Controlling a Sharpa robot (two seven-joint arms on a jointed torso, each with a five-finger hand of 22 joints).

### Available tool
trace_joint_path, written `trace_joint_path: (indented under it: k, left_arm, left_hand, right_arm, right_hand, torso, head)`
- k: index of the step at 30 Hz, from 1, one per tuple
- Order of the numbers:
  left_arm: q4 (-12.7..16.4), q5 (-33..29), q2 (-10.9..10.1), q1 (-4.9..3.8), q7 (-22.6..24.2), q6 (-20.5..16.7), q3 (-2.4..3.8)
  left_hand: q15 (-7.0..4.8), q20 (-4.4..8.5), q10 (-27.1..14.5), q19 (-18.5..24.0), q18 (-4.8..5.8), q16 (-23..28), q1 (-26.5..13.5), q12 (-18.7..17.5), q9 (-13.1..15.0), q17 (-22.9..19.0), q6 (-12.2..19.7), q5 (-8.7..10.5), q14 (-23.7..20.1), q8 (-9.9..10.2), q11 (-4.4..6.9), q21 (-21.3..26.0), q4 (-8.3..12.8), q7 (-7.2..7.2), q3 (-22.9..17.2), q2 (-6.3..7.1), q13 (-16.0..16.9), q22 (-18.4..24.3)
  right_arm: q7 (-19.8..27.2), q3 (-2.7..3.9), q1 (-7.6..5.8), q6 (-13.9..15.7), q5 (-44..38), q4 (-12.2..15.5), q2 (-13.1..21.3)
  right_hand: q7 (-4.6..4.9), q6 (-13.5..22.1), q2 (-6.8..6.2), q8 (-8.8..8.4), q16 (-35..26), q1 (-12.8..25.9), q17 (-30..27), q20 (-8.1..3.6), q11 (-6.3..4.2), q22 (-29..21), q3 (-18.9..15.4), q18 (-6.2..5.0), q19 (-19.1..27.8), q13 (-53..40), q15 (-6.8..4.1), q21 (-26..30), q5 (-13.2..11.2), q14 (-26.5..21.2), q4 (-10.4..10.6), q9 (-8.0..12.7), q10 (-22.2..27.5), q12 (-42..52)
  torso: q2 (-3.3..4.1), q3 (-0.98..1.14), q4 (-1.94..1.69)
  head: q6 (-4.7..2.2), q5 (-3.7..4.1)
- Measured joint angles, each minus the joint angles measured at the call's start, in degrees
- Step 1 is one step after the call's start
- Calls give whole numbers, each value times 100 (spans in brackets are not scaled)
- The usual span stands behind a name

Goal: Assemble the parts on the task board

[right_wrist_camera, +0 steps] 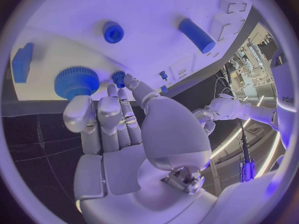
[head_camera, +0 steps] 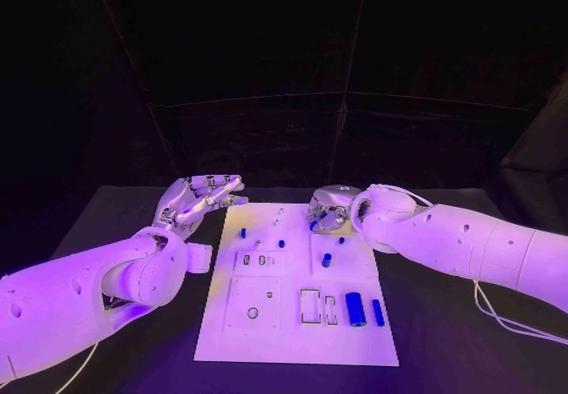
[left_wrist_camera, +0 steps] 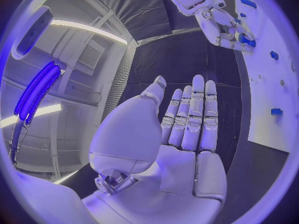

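Gear, blue, small and toothed, seated at far edge of task board; judged light, rigid, best pinched across toothed rim. Right hand close by gear, fingers together, empty; left hand off board's left edge, fingers straight, holding nothing.

No text, label or number can be read on the task board, but there is printed lettering on the robot's arm

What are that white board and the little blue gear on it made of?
The board looks like matte white plastic: flat, even, with no glare, though painted metal is possible. The gear looks like moulded or printed blue plastic: solid colour, dull sheen, crisp fine teeth around its rim.
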State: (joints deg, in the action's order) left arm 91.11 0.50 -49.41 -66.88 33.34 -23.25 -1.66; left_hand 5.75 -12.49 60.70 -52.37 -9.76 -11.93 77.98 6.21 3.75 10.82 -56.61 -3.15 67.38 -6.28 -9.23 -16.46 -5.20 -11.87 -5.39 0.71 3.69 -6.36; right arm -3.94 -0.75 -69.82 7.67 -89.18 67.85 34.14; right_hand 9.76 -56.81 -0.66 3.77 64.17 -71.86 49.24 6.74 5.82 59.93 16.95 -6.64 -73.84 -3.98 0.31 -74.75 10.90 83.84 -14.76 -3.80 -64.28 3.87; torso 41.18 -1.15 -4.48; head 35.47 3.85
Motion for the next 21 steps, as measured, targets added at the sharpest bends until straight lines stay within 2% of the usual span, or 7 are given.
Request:
trace_joint_path:
  k: [13, 15, 17, 21]
  left_arm:
    - [-27, 4, -11, 0, -17, 18, 0]
    - [-27, 4, -12, 0, -18, 21, 0]
    - [-27, 4, -12, 0, -20, 24, 0]
    - [-27, 5, -13, 0, -23, 29, 0]
  left_hand:
    - [0, 0, 0, 0, 0, 0, 0, 0, 0, -1, 0, 0, 0, 0, 0, 0, 0, 0, 0, 0, 1, -1]
    - [0, 0, 0, 0, 0, 0, 0, 0, 0, -1, 0, 0, 0, 0, 0, 5, 0, 0, 0, 0, 1, 0]
    - [0, 0, 0, 0, 1, 0, 0, 0, 0, -1, 0, 0, 0, 0, 0, 26, 0, 0, 0, 0, 1, 5]
    - [0, 0, 0, 0, 1, 0, 0, 0, 1, -1, 0, 0, 0, 0, 0, 26, 0, 0, 0, 0, 1, 5]
  right_arm:
    - [-66, 1, -1, -80, -88, -23, -8]
    - [-67, 2, -4, -80, -94, -23, -15]
    - [-69, 4, -5, -81, -101, -22, -22]
    - [-74, 6, -9, -75, -109, -25, -33]
  right_hand:
    - [18, -43, 17, 0, 183, -17, 124, 0, 11, 134, 201, -1, 0, 1, 20, -129, -9, 21, 10, -5, -95, 0]
    - [3, -112, 29, 19, 275, -30, 218, -2, -7, 232, 279, 4, -43, 0, 20, -199, -55, 21, 22, -13, -161, 49]
    - [2, -171, 67, 38, 343, -67, 291, 2, -15, 320, 348, 90, -87, -5, 21, -251, -113, 21, 20, -21, -236, 53]
    - [-42, -397, 132, 123, 471, -128, 418, -42, -65, 524, 518, 89, -187, -47, 18, -379, -317, 19, 30, -39, -462, 151]
  torso:
    - [20, 10, -2]
    - [23, 10, -3]
    - [26, 12, -3]
    - [34, 15, -3]
  head:
    - [5, -10]
    - [5, -10]
    - [5, -10]
    - [15, -7]
